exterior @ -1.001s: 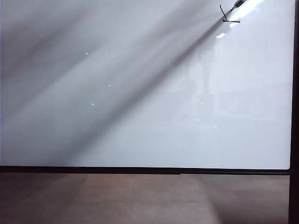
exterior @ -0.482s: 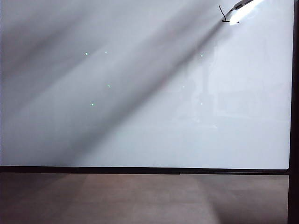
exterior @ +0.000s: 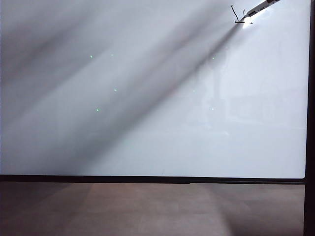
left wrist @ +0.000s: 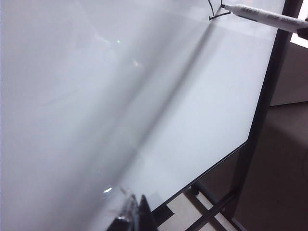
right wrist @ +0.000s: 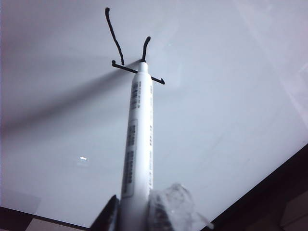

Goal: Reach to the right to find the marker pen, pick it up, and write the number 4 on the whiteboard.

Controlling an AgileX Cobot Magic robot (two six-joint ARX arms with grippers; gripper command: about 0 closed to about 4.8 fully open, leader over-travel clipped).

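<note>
Since the earlier frames the marker pen [exterior: 259, 7] has shifted at the upper right of the exterior view, and a short new stroke has appeared beside the tall stroke of the number 4 [exterior: 238, 15]; before, only the L-shaped hook and its crossbar showed. Everything else on the whiteboard [exterior: 157, 123] looks unchanged.

In the exterior view the pen slants in from the top right corner, its dark tip down-left at the figure, with a bright patch of lamp glare just beneath it. Neither hand shows in this view. A brown surface [exterior: 147, 209] runs along the bottom of the frame below the board's black lower edge.

In the right wrist view the right hand [right wrist: 139, 214] sits at the bottom centre, closed narrowly on the pale barrel of the marker pen [right wrist: 139, 139], which rises up the middle of the frame. The tip meets the board at the base of the short stroke, just above the crossbar of the number 4 [right wrist: 127, 53].

In the left wrist view the left hand [left wrist: 137, 214] is at the bottom centre, fingers pressed together and holding nothing, close over the board's lower area. The marker pen [left wrist: 264, 17] and number 4 [left wrist: 216, 12] lie well apart from it at the upper right.
</note>
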